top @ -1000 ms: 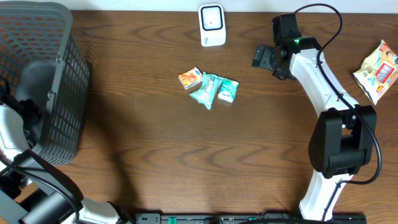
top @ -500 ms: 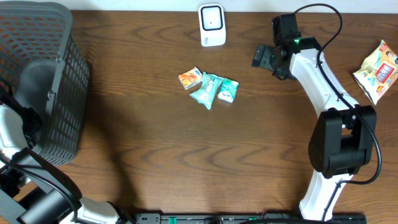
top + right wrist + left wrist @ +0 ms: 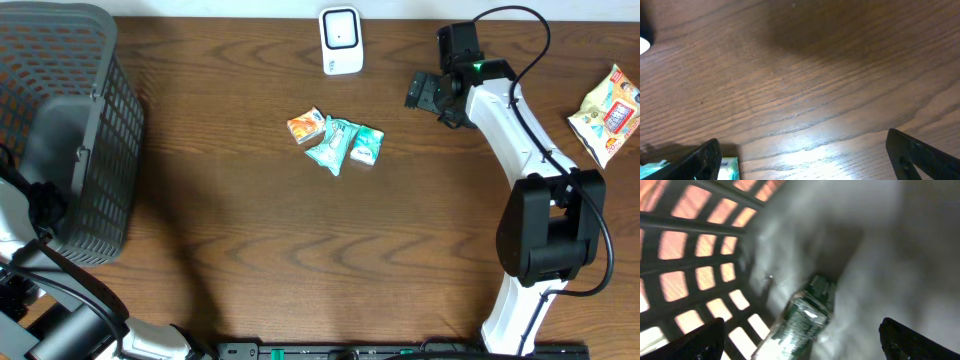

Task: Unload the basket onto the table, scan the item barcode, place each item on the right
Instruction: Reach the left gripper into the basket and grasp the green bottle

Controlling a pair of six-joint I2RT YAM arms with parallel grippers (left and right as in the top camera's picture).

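Packets (image 3: 335, 140) waiting for their barcodes lie in a small cluster mid-table: one orange, two teal, touching each other, below the white scanner (image 3: 340, 40) and well apart from both arms. Nothing about them has shifted in the last second. What has changed is on the left. From overhead we see the left arm draw back toward the near edge of the table (image 3: 250, 250), its gripper still inside the dark mesh basket (image 3: 100, 130).

Its wrist camera is blurred with motion, yet the left gripper (image 3: 805, 345) shows its jaws spread wide. A dark green, shiny item (image 3: 805, 315) lies loose on the basket floor between them — not gripped. We take that to mean one item is already in the basket and the left arm is staying over it. Whether it was scanned we cannot tell.

The right gripper (image 3: 810, 160) has not moved. It hangs near the scanner, jaws fully apart and empty, over bare wood, with a teal packet's corner just at the edge of its wrist view. A larger snack bag (image 3: 608, 112) sits far right, untouched. Our judgement — the next step is to grasp the item in the basket with the left gripper.
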